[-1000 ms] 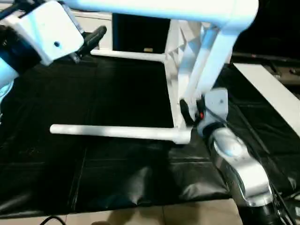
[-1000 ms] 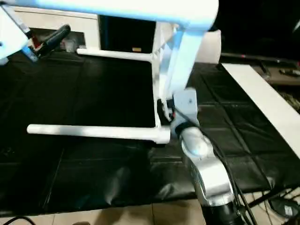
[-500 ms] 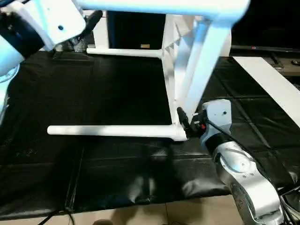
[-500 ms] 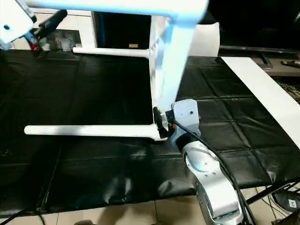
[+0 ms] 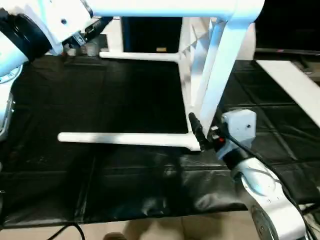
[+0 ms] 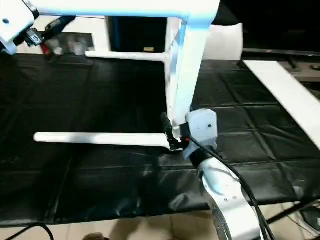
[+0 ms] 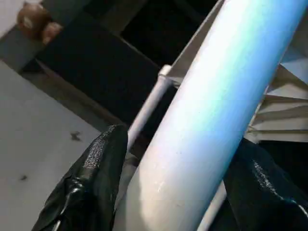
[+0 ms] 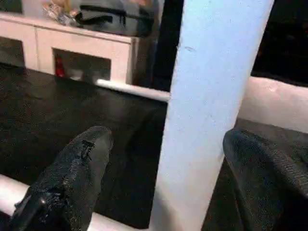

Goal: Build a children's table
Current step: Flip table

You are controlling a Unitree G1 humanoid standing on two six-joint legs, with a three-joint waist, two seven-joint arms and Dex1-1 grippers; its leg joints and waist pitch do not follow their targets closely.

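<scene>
The children's table lies on its side on the black-covered surface [image 5: 125,95], its ribbed top [image 5: 192,50] standing on edge and its white legs pointing left. One leg [image 5: 125,139] rests along the surface, and another [image 5: 140,56] lies further back. The upper near leg [image 5: 170,7] runs across the top of the picture, with my left gripper [image 5: 92,27] shut on it near its free end; in the left wrist view it fills the gap between the black fingers [image 7: 96,183]. My right gripper [image 5: 200,131] stands open astride the table top's near edge [image 8: 207,96] at the lower corner, with a gap beside one finger [image 8: 72,183].
A white cabinet [image 6: 95,35] with shelves stands behind the work surface. A long white board [image 5: 295,85] lies at the right. The front edge of the black cover drops to a pale floor, where a black cable [image 5: 65,231] runs.
My left gripper's fingers have drawn in on the upper leg. The right gripper stays at the table's lower corner. The camera has shifted a little.
</scene>
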